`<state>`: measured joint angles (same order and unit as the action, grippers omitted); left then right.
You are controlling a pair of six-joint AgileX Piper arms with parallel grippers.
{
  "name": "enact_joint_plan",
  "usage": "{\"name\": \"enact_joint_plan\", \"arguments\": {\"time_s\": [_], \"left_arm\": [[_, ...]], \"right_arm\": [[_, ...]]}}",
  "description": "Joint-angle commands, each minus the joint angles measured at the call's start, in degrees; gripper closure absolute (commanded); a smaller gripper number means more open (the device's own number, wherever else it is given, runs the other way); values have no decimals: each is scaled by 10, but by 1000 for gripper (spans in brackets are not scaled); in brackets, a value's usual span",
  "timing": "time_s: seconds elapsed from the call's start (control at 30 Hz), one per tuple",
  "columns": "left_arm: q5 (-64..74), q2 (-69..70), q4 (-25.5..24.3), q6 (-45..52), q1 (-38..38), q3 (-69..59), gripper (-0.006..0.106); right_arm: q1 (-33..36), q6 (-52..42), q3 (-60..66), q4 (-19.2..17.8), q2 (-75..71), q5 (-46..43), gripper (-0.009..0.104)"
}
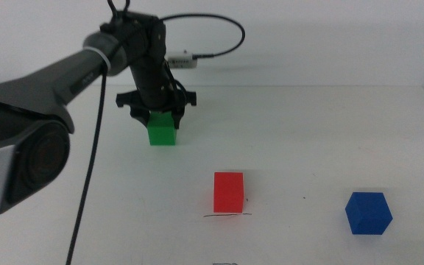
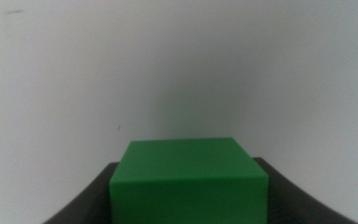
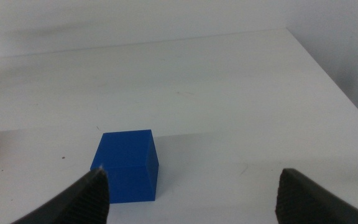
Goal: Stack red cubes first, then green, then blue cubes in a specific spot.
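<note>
Biggest thing first: the white surface (image 1: 308,132) holds the red and blue cubes, spread well apart from each other.

The left arm reaches in over the far side and its left claw (image 1: 157,112) sits down over the green cube (image 1: 162,129). In the left wrist view the green cube (image 2: 189,180) fills the gap between the dark jaws, one on each side. Looks like it's grasping the cube. The cube seems to be off the surface, so I'd guess this is the pick-up for layer two.

The right claw (image 3: 191,190) isn't in the middle view. Its own camera shows it released, jaws spread wide, hanging near the blue cube (image 3: 125,165), which sits apart from them, nearer one jaw. Probably parked there so it's ready for the last layer.

The red cube (image 1: 228,192) stands just behind the thin black pen line (image 1: 227,216), apparently touching it. So the base seems done.

The blue cube (image 1: 368,213) is off to the right.
</note>
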<state>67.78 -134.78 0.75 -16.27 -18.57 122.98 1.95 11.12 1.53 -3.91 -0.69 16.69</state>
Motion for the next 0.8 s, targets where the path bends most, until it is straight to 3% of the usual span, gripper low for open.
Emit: {"name": "enact_joint_plan", "arguments": {"time_s": [0.0, 0.3, 0.5, 0.77], "left_arm": [[16, 73, -7, -15, -12, 19, 102], [-10, 208, -93, -119, -106, -129, 102], [-24, 284, -106, -181, -168, -211, 102], [-31, 291, -119, -267, -235, -220, 102]], "right_arm": [[-3, -6, -6, -8, -8, -43, 24], [-3, -6, -6, -8, -8, -43, 24], [-3, -6, -6, -8, -8, -43, 24], [-3, -6, -6, -8, -8, -43, 24]]}}
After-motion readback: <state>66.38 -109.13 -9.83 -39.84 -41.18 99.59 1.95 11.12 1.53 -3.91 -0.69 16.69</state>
